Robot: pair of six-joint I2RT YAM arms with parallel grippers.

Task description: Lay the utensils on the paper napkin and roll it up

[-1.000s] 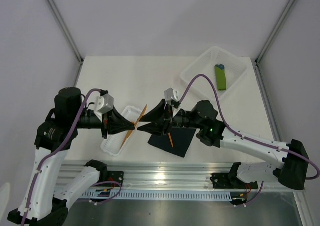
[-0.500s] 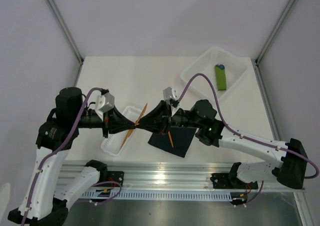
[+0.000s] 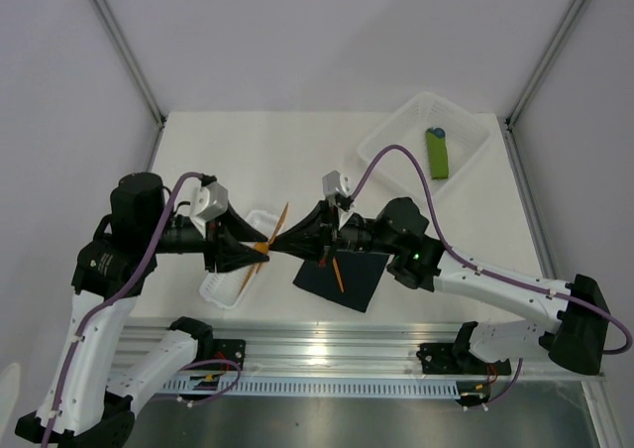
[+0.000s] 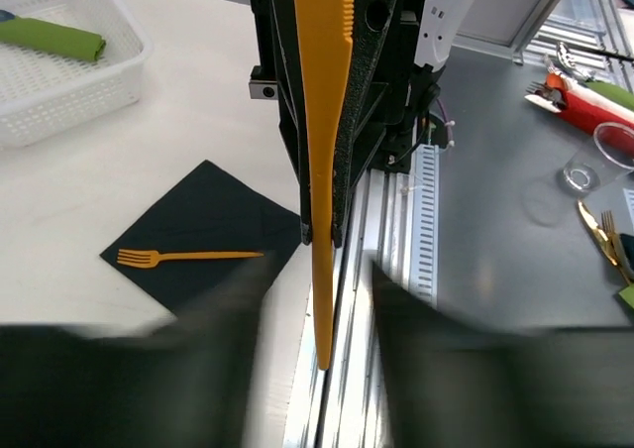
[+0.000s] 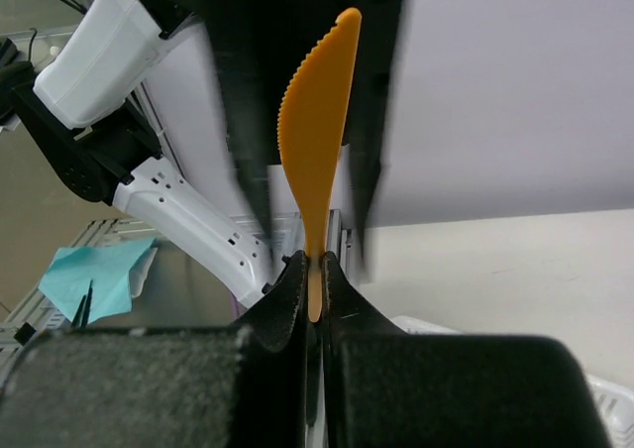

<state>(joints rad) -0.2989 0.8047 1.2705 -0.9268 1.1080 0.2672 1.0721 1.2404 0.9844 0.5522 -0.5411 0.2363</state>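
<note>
An orange knife [image 3: 276, 228] hangs in the air between my two grippers, blade end up and away. My right gripper [image 3: 279, 241] is shut on the knife [image 5: 317, 131] just below its blade, fingers pressed on both flat sides [image 5: 314, 270]. My left gripper [image 3: 260, 249] is open, its blurred fingers [image 4: 129, 369] standing apart on either side of the knife [image 4: 322, 121] without touching it. Below lies the black paper napkin [image 3: 349, 280] flat on the table, with an orange fork [image 4: 188, 257] lying on it. An orange spoon lies in the small white tray.
A small white tray [image 3: 223, 287] sits under my left gripper. A clear bin [image 3: 396, 141] at the back right holds a green rolled bundle [image 3: 438, 153]. The aluminium rail [image 3: 327, 354] runs along the table's near edge.
My right gripper has closed onto the knife. My left gripper, shut on it before, has opened and let it go. The knife has stayed in place.
</note>
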